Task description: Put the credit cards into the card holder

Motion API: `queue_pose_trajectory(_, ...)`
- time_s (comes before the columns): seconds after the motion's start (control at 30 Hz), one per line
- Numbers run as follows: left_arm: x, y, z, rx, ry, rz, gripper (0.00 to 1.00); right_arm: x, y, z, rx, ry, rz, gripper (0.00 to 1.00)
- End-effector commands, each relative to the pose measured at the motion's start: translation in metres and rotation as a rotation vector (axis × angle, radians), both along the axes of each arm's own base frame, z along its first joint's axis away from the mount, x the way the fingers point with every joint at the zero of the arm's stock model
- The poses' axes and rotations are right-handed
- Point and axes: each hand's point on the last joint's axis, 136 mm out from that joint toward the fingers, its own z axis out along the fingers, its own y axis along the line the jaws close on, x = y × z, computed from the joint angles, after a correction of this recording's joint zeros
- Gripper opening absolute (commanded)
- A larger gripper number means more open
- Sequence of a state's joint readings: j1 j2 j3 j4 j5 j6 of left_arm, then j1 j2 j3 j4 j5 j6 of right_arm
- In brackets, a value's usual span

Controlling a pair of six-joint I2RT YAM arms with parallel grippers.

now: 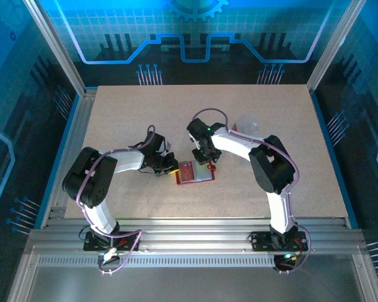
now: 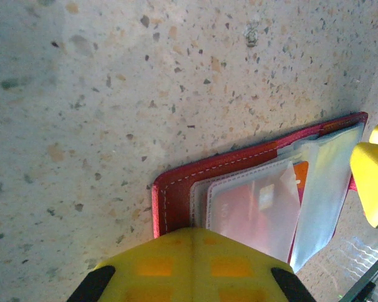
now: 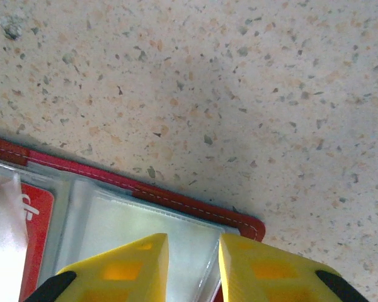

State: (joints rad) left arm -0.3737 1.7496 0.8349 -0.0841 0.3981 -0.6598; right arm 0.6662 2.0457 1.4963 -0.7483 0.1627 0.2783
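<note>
Judged partly done: 1 red card already in a clear pocket of the open card holder just ahead of the left gripper, tips pressed together with nothing seen between them, right gripper slightly parted and empty over a corner pocket, further cards possibly still to load

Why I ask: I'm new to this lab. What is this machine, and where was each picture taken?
Two robot arms are bolted to a table. The wide picture looks down from above; the other two come from wrist cameras, so the yellow shapes are each arm's own jaws. Between the left arm and right arm lies an open red card holder with clear pockets, a red card in one. The left jaws are closed at its edge; the right jaws stand slightly apart over a pocket. Whether either grips it is unclear.
</note>
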Motion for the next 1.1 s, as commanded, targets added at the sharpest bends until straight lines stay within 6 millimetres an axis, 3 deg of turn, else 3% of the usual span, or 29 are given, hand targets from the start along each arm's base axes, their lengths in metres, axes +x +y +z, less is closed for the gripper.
queue_pose_trajectory(0.0,-0.018,0.011,-0.026,0.055,0.089,0.016,0.06,-0.005,-0.002,-0.009,-0.004,0.042,0.009,0.27)
queue_pose_trajectory(0.3,-0.017,0.011,-0.025,0.054,0.087,0.016,0.06,-0.021,-0.007,-0.028,-0.016,0.106,-0.001,0.27)
queue_pose_trajectory(0.57,-0.019,0.012,-0.028,0.061,0.090,0.017,0.07,-0.033,-0.004,-0.030,0.006,0.128,0.005,0.16)
queue_pose_trajectory(0.77,-0.021,0.014,-0.030,0.067,0.094,0.017,0.07,-0.027,0.003,-0.016,0.018,0.097,0.021,0.01)
queue_pose_trajectory(1.07,-0.023,0.015,-0.034,0.077,0.096,0.014,0.07,-0.020,0.019,0.018,0.014,0.027,0.068,0.00)
